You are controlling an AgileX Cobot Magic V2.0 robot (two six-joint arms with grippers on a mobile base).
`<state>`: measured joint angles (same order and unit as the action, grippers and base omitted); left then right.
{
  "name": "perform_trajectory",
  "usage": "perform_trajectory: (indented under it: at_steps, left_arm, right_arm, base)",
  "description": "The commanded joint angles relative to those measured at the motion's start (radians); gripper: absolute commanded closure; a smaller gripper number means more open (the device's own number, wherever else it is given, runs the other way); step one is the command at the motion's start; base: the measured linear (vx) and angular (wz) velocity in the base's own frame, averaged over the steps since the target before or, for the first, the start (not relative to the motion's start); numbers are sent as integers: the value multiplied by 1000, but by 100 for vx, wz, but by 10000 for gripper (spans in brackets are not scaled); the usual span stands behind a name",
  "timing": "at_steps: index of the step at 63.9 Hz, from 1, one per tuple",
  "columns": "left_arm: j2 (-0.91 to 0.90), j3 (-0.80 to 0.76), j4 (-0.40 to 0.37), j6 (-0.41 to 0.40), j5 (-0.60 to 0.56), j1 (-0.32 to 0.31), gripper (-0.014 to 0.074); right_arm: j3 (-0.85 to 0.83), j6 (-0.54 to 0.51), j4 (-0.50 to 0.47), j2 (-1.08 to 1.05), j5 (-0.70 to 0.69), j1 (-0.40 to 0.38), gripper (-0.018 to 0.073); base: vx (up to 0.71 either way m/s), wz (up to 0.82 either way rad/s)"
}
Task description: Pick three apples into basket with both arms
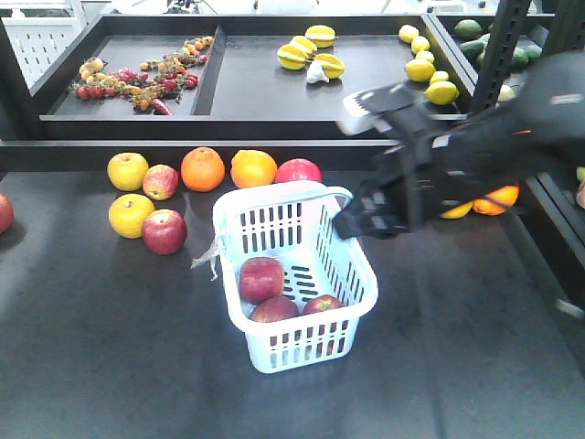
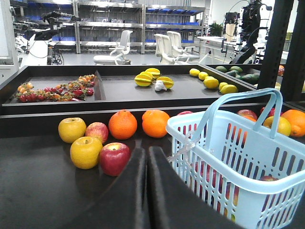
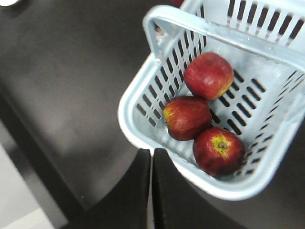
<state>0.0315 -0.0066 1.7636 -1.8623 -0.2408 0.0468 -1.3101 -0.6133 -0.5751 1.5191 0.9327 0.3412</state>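
Three apples [image 3: 208,75] lie together in the basket [image 1: 239,218] on the black table [image 1: 91,347]. The right gripper [image 3: 151,164] hangs at the basket's 1 to 2 o'clock, fingers pressed together and empty; the left gripper [image 2: 147,164] is clenched too, at about 7 o'clock.

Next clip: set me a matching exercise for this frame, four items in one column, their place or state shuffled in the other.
Items:
1. three red apples
2. two oranges
3. right gripper
4. lemons

Places or states:
A. jaws shut, above the basket's edge
B. in the raised tray at the back right
C. inside the basket
D. on the table behind the basket, side by side

Pairs: 1-C, 2-D, 3-A, 4-B
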Motion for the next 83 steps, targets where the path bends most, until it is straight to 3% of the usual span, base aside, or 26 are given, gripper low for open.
perform_trajectory:
  at_steps: [1, 13, 22, 34, 44, 56, 83]
  left_arm:
    - [21, -24, -58, -1, 16, 3, 604]
    - [21, -24, -81, -1, 16, 3, 604]
    - [21, -24, -81, -1, 10, 3, 604]
    - [21, -24, -81, -1, 10, 3, 604]
    - [21, -24, -81, -1, 13, 3, 604]
    - [21, -24, -81, -1, -16, 3, 604]
    - [21, -24, -81, -1, -280, 3, 604]
  right_arm:
    - [57, -31, 5, -197, -25, -2, 564]
    - [366, -18, 62, -582, -196, -2, 564]
    - [643, 99, 150, -866, -368, -2, 564]
    - [889, 345, 366, -1171, -434, -2, 564]
    - [936, 450, 493, -1332, -419, -2, 564]
    - [936, 450, 492, -1383, -423, -2, 564]
    - [936, 450, 491, -1383, -422, -2, 564]
  base:
    - [0, 0]
    - [0, 0]
    - [0, 0]
    - [0, 0]
    - [0, 0]
    - [0, 0]
    - [0, 0]
